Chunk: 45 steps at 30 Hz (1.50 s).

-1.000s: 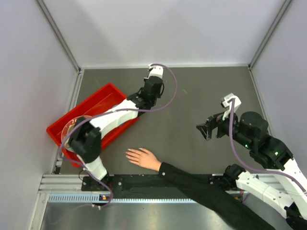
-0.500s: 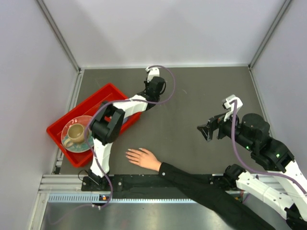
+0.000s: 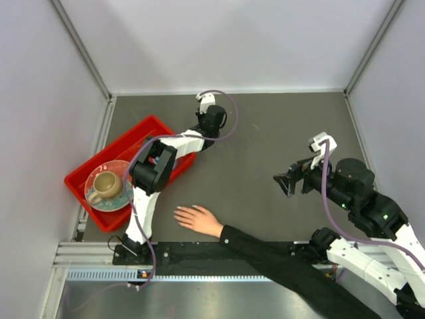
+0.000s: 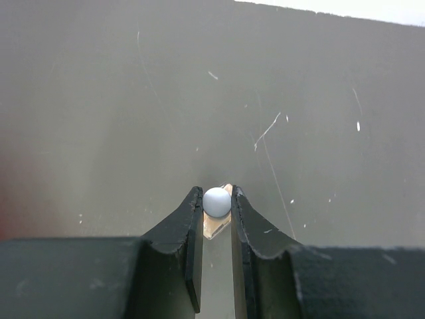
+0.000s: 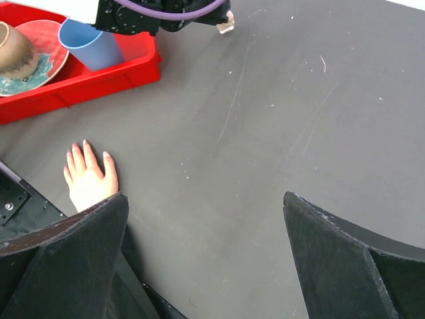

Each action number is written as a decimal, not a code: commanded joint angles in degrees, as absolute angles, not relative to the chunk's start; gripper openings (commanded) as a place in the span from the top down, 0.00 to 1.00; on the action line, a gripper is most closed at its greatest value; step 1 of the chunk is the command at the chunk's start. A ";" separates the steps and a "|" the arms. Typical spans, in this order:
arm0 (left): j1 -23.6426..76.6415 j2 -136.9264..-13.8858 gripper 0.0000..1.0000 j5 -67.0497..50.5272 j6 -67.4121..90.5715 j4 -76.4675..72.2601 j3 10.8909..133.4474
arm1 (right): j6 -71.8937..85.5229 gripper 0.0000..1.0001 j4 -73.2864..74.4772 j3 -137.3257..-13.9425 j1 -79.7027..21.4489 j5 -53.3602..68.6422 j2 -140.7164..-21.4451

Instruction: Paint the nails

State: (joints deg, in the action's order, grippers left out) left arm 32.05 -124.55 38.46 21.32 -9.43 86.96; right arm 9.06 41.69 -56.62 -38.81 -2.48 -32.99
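A flesh-toned hand (image 3: 197,218) with a black sleeve lies palm down near the table's front edge, fingers spread to the left. Its pale nails (image 5: 85,143) show in the right wrist view. My left gripper (image 3: 207,107) hangs at the far middle of the table, beyond the red tray, well away from the hand. It is shut on a small polish bottle (image 4: 217,203) with a round pale cap and a tan body. That bottle (image 5: 226,26) also shows in the right wrist view. My right gripper (image 3: 286,181) hovers open to the right of the hand, with nothing between its fingers.
A red tray (image 3: 143,126) sits at the left, holding a plate (image 3: 119,199), a tan mug (image 3: 104,185) and a blue cup (image 5: 89,43). The left arm's forearm crosses the tray's far corner. Grey walls close in the back and both sides.
The left arm's elbow has swung across the tray toward the middle, uncovering the plate and mug. Its gripper has come down well, still holding the bottle. The right gripper has barely moved.
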 commanded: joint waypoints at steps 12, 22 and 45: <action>31.73 -125.69 0.78 38.76 21.62 -9.49 89.74 | 10.63 0.03 40.43 -56.25 -38.32 -0.53 -31.99; 31.64 -116.90 0.22 33.49 20.12 -4.41 90.00 | 11.51 0.03 39.90 -56.69 -38.32 -0.26 -31.90; 31.64 -63.64 0.03 -8.62 21.88 21.97 90.71 | 17.49 0.01 54.68 -74.72 -38.41 -21.98 -32.61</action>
State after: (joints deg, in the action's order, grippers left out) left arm 31.90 -65.69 -10.20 22.44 17.30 95.20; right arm 17.23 54.52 -76.14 -38.81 -19.79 -33.58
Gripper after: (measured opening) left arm 0.953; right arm 0.987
